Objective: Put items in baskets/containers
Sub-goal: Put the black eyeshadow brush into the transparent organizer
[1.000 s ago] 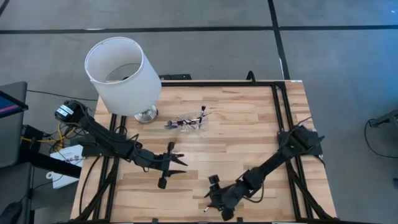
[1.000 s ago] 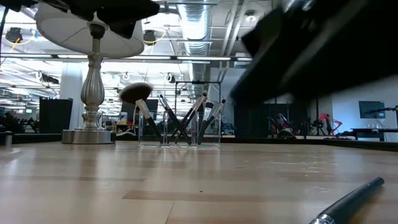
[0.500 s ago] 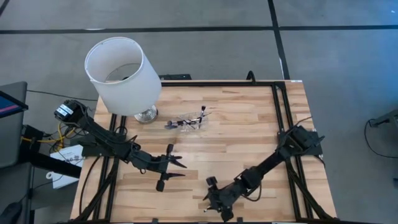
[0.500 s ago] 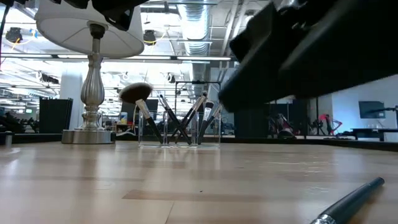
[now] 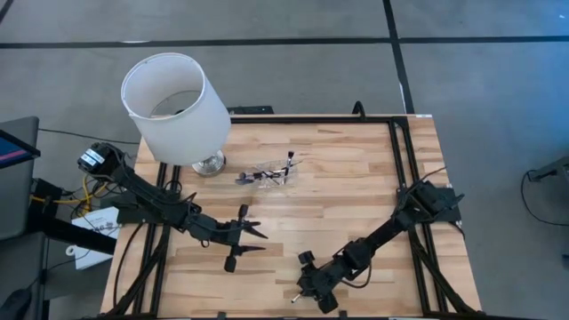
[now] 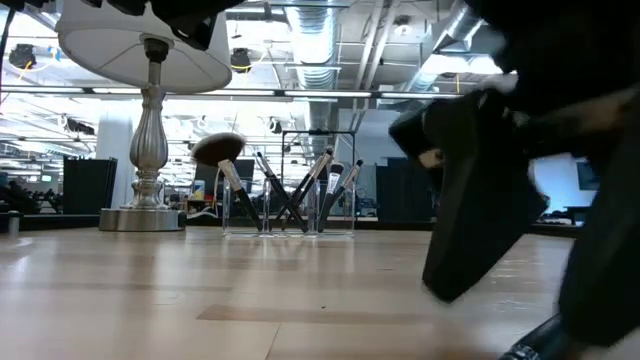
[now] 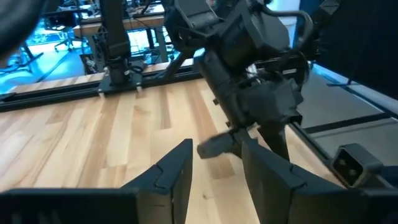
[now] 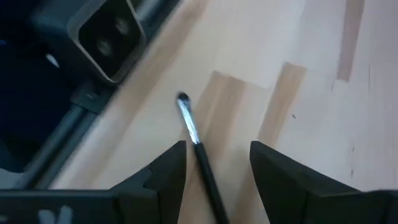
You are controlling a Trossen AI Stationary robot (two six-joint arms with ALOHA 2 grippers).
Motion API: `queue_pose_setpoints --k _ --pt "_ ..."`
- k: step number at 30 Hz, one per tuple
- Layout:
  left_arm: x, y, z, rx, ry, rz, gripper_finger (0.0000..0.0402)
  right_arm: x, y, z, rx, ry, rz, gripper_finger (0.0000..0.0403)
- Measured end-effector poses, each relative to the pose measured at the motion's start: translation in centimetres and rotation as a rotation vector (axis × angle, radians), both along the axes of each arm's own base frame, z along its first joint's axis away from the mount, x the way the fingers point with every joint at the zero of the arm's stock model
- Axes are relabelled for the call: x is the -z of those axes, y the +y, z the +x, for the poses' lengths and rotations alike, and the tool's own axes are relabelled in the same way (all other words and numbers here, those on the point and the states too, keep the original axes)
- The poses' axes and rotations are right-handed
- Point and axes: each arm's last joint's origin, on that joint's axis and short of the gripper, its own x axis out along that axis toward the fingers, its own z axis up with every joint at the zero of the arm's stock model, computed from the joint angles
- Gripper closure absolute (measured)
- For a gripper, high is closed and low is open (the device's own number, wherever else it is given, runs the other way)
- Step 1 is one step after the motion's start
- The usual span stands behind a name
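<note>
Notably, no legible writing or brand marking appears on any item. One slim brush (image 8: 200,155), black handle, silver ferrule, small dark tip, lies flat on the counter (image 5: 356,178) near its front edge, between the parted fingers of the right claw (image 5: 302,289). The remaining brushes (image 6: 290,190) stand crossed in the clear holder (image 6: 288,215) beside the lamp (image 5: 173,107). The left claw (image 5: 253,240) hovers mid-counter, fingers apart, empty.

- Lamp (image 5: 176,108): white shade, silver base, standing at the table's far left corner.
- Table (image 5: 356,187): light wood planks, black frame round the edge.
- Floor (image 5: 480,71): grey, crossed by dark lines.
</note>
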Motion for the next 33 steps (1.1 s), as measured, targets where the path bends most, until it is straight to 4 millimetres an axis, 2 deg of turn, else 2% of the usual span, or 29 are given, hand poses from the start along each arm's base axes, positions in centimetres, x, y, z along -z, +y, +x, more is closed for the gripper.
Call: queue_pose_setpoints --k 8,13,15,19,22,25,29,33 --pt "0.0 1.0 0.6 -0.033 -0.008 0.047 0.0266 3.4 -0.2 0.9 -0.026 0.026 0.002 0.0289" --pt "0.0 1.5 0.8 -0.037 -0.004 0.043 0.0266 3.9 -1.0 1.5 -0.058 -0.055 -0.138 0.0364" --pt "0.0 1.5 0.8 -0.026 0.002 0.024 0.0266 3.7 -2.0 2.1 -0.056 -0.062 -0.147 0.039" --pt "0.1 1.3 0.8 0.024 0.015 0.001 0.0266 2.5 -4.3 3.1 -0.027 -0.081 -0.179 0.0383" --pt "0.2 1.1 0.7 0.066 0.035 -0.041 0.0266 1.3 -6.4 4.0 0.016 -0.114 -0.252 0.0393" --pt "0.6 1.1 0.6 0.105 0.1 -0.073 0.0266 0.4 -8.5 4.5 0.111 -0.113 -0.313 0.0395" --pt "2.1 1.0 0.4 0.092 0.235 -0.092 0.0266 -0.9 -11.0 5.1 0.244 -0.112 -0.333 0.0392" --pt "4.4 0.9 1.1 0.045 0.313 -0.051 0.0266 -1.3 -12.1 5.8 0.27 -0.143 -0.3 0.0398"
